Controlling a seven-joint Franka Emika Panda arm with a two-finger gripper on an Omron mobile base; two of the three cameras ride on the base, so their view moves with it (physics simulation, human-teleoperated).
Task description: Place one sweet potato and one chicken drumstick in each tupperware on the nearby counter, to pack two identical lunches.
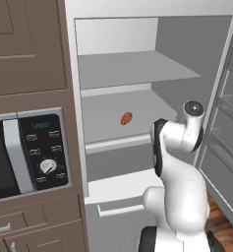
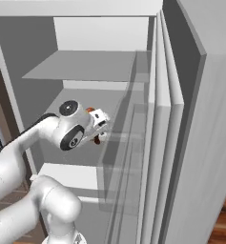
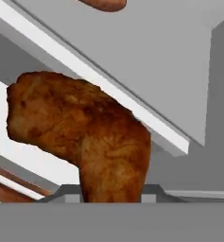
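A browned chicken drumstick [image 3: 85, 142] fills the middle of the hand view, its narrow end down between the fingers of my gripper [image 3: 111, 194], which is shut on it. In the right base view my gripper [image 2: 98, 129] is inside the open fridge just above the lower shelf, with bits of the drumstick [image 2: 96, 139] showing around the hand. An orange-brown sweet potato [image 1: 126, 118] lies on the middle fridge shelf [image 1: 108, 106], behind and left of the hand; its edge [image 3: 104, 4] shows at the top of the hand view. The tupperwares and the counter are out of view.
The fridge door [image 1: 226, 123] stands open on the right, its racks close to the arm. A microwave [image 1: 29, 152] sits in brown cabinets on the left. A white fridge drawer [image 1: 120, 209] with a handle lies below the shelves.
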